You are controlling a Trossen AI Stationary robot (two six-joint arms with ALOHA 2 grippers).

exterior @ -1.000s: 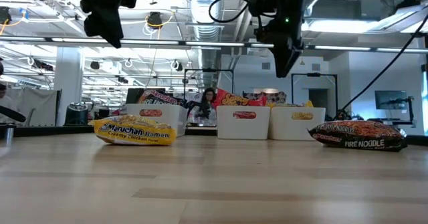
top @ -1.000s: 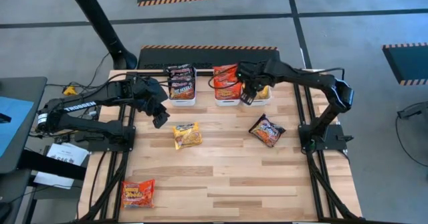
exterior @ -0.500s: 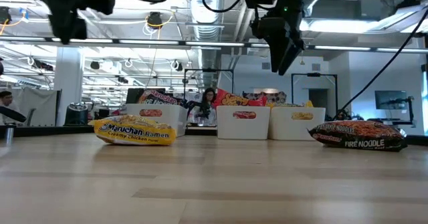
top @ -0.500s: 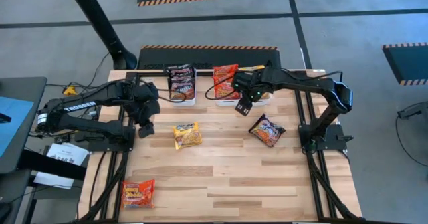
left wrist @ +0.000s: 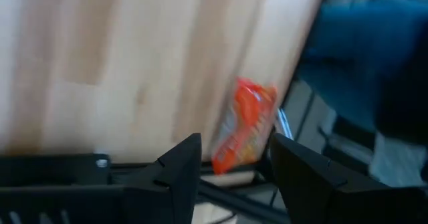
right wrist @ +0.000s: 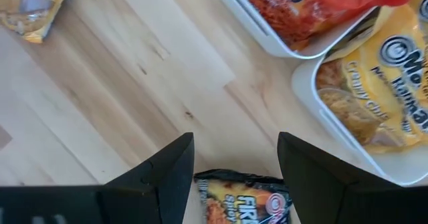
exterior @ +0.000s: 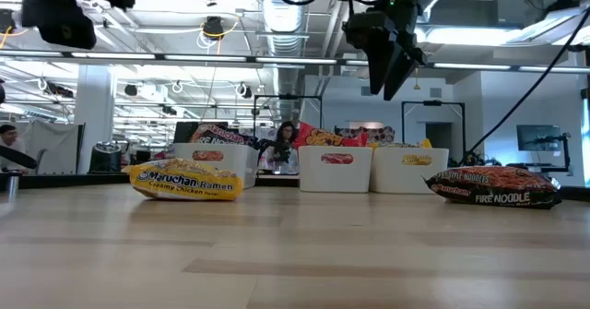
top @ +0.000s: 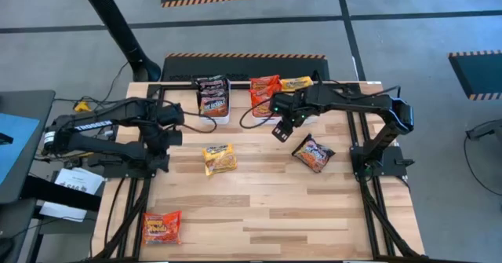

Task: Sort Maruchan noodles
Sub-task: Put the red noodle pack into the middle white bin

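Observation:
Three loose Maruchan packets lie flat on the wood table: a yellow one [top: 219,158] [exterior: 184,180], a dark one [top: 313,153] [exterior: 493,186] and a red one [top: 161,226] [left wrist: 244,127] near the near-left corner. Three white bins at the far edge hold dark [top: 212,98], red [top: 265,90] and yellow [top: 298,82] packets. My right gripper [top: 281,129] [right wrist: 235,144] hangs open in the air in front of the bins, above and short of the dark packet [right wrist: 244,197]. My left gripper [top: 162,155] [left wrist: 234,144] is open, raised over the table's left side.
The bins [exterior: 334,168] stand in a row along the far edge. The table's middle and near right show bare wood [top: 314,216]. Black frame rails run along the left [top: 129,208] and right edges. A person shows far behind the bins [exterior: 289,138].
My left gripper has swung away from the dark-packet bin toward the table's left and near edges. My right gripper has drawn back from over the yellow bin toward the near edge and a little left. The packets lie as before.

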